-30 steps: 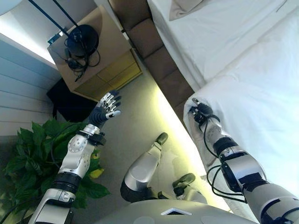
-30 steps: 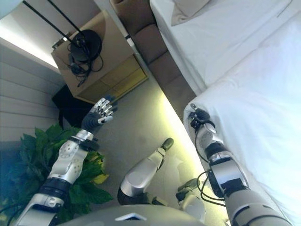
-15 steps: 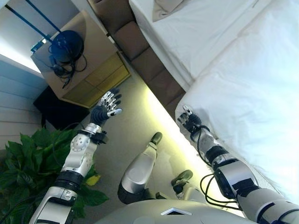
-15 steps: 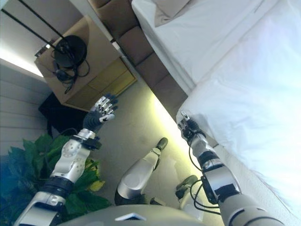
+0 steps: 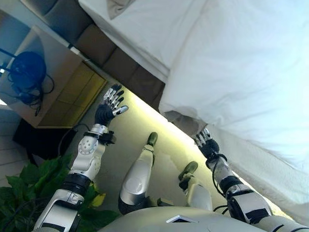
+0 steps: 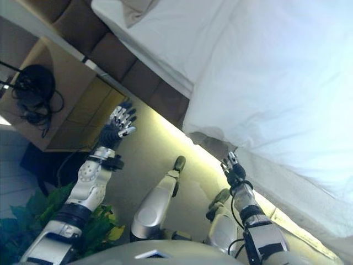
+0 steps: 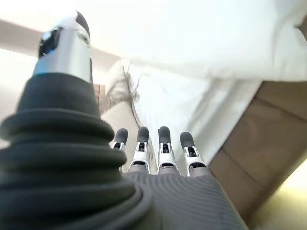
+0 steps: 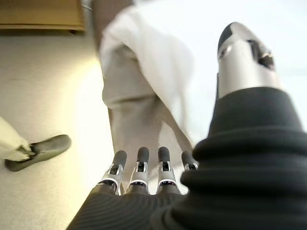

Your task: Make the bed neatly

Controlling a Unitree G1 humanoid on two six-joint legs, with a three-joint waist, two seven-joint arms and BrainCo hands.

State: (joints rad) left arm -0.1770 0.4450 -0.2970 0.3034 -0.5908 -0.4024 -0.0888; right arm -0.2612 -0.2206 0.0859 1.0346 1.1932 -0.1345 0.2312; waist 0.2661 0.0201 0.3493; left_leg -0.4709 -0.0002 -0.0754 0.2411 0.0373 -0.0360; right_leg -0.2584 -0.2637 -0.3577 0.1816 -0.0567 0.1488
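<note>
The white duvet [image 5: 251, 72] covers the bed, and its near corner [image 8: 139, 72] hangs off the side over the floor. My right hand [image 5: 206, 142] is open just under that hanging corner; its fingers [image 8: 139, 163] are straight and hold nothing. My left hand [image 5: 108, 107] is raised over the floor beside the bed, open and empty, fingers [image 7: 158, 143] straight. Beyond the duvet's edge lies bare white sheet [image 5: 140, 29], with a beige pillow [image 5: 118, 6] at the head.
The brown padded bed base [image 5: 120, 65] runs along the floor. A wooden nightstand [image 5: 63, 92] with a black headset and cables [image 5: 26, 67] stands at the left. A green plant [image 5: 29, 193] grows at the lower left. Lit carpet [image 5: 140, 121] lies between bed and nightstand.
The head camera has swung, so the bed fills more of the view. My right hand, earlier at the duvet corner, now sits lower, under its edge. The left hand stays raised.
</note>
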